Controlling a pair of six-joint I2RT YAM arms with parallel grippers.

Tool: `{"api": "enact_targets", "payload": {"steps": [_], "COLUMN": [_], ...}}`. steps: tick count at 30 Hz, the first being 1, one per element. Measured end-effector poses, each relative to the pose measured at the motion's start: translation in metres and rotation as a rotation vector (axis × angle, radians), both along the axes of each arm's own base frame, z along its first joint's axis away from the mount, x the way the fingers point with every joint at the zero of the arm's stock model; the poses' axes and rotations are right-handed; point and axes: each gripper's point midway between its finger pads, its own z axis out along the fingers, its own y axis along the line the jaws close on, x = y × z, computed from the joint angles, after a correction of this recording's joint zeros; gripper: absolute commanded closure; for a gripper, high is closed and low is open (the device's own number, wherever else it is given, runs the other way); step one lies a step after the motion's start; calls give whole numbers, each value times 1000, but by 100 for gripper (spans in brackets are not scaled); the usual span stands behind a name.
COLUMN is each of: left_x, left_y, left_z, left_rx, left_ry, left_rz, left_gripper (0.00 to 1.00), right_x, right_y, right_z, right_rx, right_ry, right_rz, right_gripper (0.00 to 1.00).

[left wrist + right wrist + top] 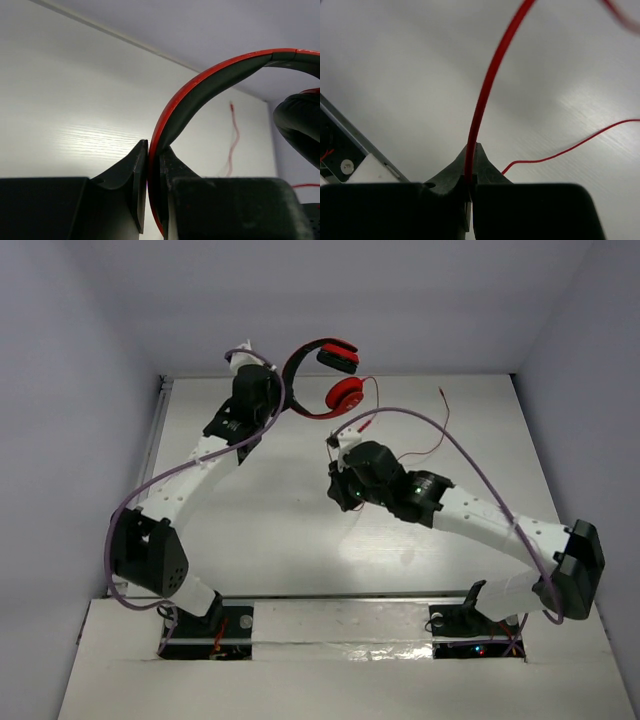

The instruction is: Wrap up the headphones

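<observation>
One headphones (346,395), two claws: left claw (152,150) clamped on headband (210,80), held at worktop's (280,530) far edge. Right claw (471,150) pinches cable (492,75). Both grips are clear only in the wrist views.

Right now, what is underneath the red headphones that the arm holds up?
Bare white table, with the thin red cable of the headphones trailing across it. The left jaws cover the bit of headband they clamp.
</observation>
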Motion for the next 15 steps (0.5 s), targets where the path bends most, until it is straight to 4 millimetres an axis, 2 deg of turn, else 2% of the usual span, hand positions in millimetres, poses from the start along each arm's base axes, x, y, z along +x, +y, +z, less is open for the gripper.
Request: {"api": "enact_targets", "payload": {"steps": [3, 6, 11, 15], "left_x": [4, 3, -14, -29], "left_y": [-6, -11, -29, -47], "left_z": [-17, -39, -63, -68], "left_rx": [123, 251, 445, 551], "left_ry": [22, 59, 103, 88], "left_rz": [6, 6, -78, -178], "left_gripper": [100, 100, 100, 100], "right_x": [1, 2, 0, 1], "right_y": [-10, -19, -39, -51], "right_z": [40, 64, 68, 75], "right_rx": [5, -13, -105, -171], "right_ry": [-50, -77, -76, -86], "right_rz": [-17, -33, -53, -70], "right_gripper": [100, 100, 100, 100]}}
